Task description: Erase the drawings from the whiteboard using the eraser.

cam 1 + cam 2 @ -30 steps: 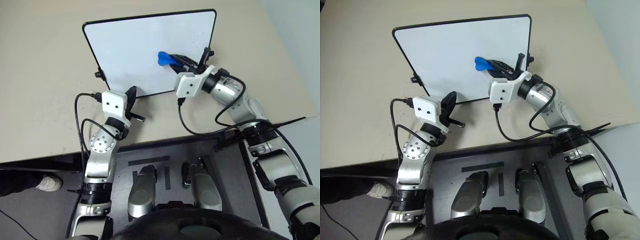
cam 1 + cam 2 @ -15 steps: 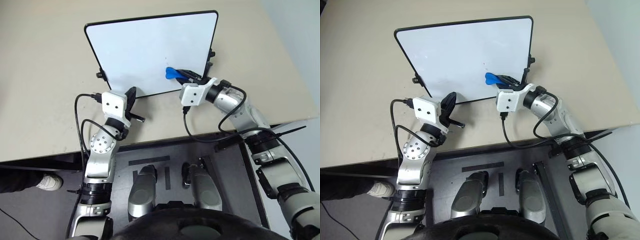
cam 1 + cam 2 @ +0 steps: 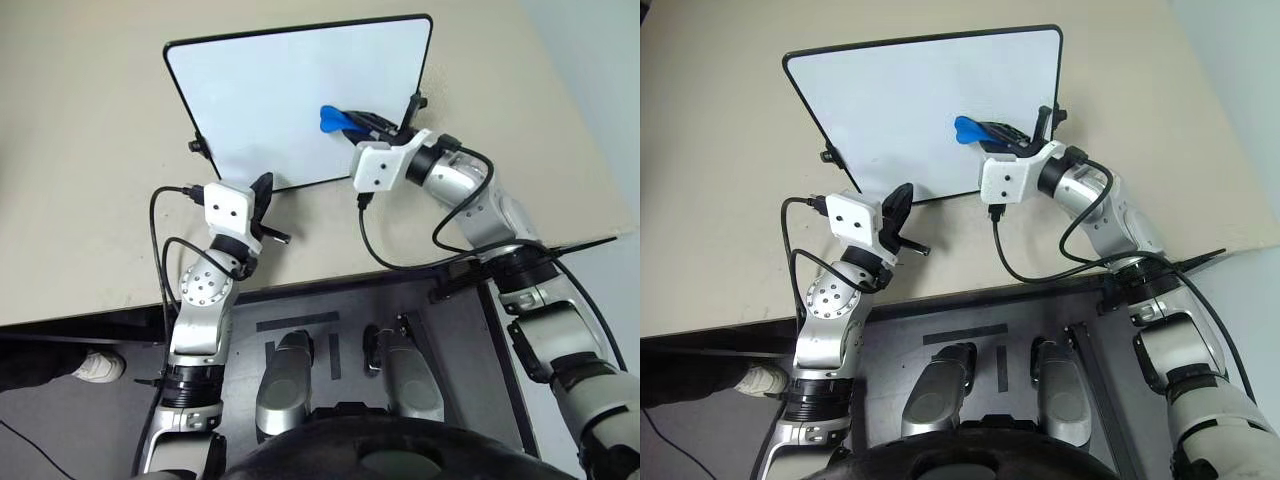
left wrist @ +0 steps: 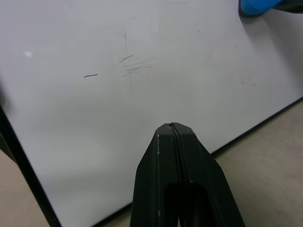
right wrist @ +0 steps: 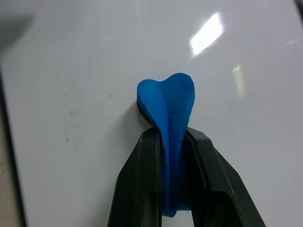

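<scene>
**Blue eraser pressed to the whiteboard's right half**

From the head views we see the whiteboard [image 3: 290, 90] propped on the beige table [image 3: 80, 150], its near edge towards us. Our right gripper [image 3: 362, 122] reaches in from the right and clamps the blue eraser [image 3: 331, 117], whose free end meets the board's right half. Our left gripper [image 3: 263, 190] sits just off the board's near edge, left of centre.

In the left wrist view our fingers [image 4: 163, 165] are pressed together, holding nothing, before the board's surface, which carries faint dark smudges [image 4: 132, 66].

In the right wrist view our fingers [image 5: 144, 184] pinch the eraser's narrow waist, its wide end against the white surface.
</scene>
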Robot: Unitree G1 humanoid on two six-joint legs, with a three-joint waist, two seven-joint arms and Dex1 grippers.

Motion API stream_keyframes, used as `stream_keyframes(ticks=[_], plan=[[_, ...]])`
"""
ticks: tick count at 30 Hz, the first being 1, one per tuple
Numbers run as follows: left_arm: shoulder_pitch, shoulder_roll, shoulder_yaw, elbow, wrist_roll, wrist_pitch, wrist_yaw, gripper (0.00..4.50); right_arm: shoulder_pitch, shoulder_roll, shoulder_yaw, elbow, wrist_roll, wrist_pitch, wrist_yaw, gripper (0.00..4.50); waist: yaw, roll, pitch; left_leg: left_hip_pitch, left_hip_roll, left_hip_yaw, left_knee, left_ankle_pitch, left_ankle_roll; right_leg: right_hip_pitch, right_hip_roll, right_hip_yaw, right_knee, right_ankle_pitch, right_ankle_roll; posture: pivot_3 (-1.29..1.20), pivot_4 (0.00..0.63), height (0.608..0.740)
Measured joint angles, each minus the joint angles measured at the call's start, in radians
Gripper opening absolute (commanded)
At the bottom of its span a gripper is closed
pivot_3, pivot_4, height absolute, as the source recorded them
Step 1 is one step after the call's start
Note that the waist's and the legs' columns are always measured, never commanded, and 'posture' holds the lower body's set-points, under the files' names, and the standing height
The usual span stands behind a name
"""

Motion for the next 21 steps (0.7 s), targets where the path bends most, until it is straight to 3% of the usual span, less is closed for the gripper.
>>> stream_keyframes(ticks=[21], plan=[[0.001, -0.001, -0.002, 0.000, 0.000, 0.000, 0.000, 0.00, 0.118, -0.035, -0.002, -0.080, 0.050, 0.101, 0.094, 0.38, 0.000, 0.000, 0.000, 0.000, 0.000, 0.001, 0.000, 0.001, 0.002, 0.000, 0.000, 0.000, 0.000, 0.000, 0.000, 0.00, 0.150, 0.740]])
